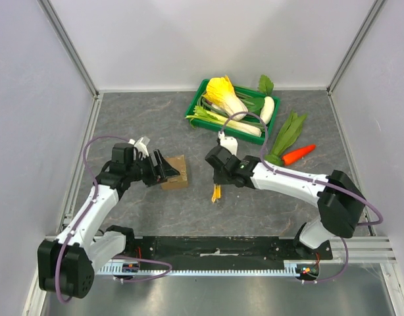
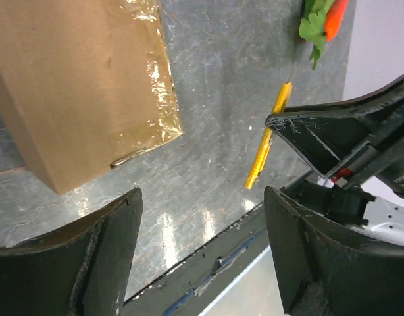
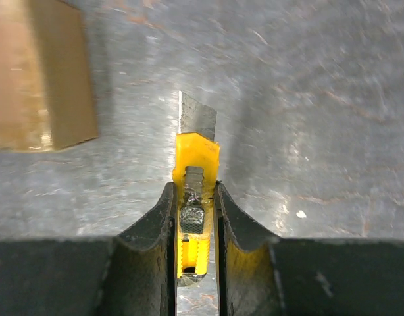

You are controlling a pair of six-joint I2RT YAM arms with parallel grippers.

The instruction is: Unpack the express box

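1 express box [image 1: 176, 173], left of centre in the top view, on the grey table [image 1: 136, 125]. Plain brown faces with one strip of clear shiny tape [image 2: 152, 79]; no print visible on the faces in view. It sits upper left in both wrist views.

Left gripper [image 1: 168, 169]: jaws wide apart, nothing between them, just at the box's left side.

Right gripper [image 1: 218, 179]: jaws clamped on the handle of 1 yellow utility knife [image 3: 197, 158]. Its steel blade [image 3: 197, 122] is slid out, right of the box and apart from it. Can't tell if the tip touches the table.

1 green crate [image 1: 195, 101] at upper centre, holding 1 napa cabbage [image 1: 225, 94], 1 white radish [image 1: 267, 108] and leeks [image 1: 228, 122] (count unclear).

Outside the crate, to its right: 1 leafy green [image 1: 289, 133] and 1 carrot [image 1: 299, 154], near each other.

Small white print on the black arm housing at the right edge of the left wrist view is too blurred to read.
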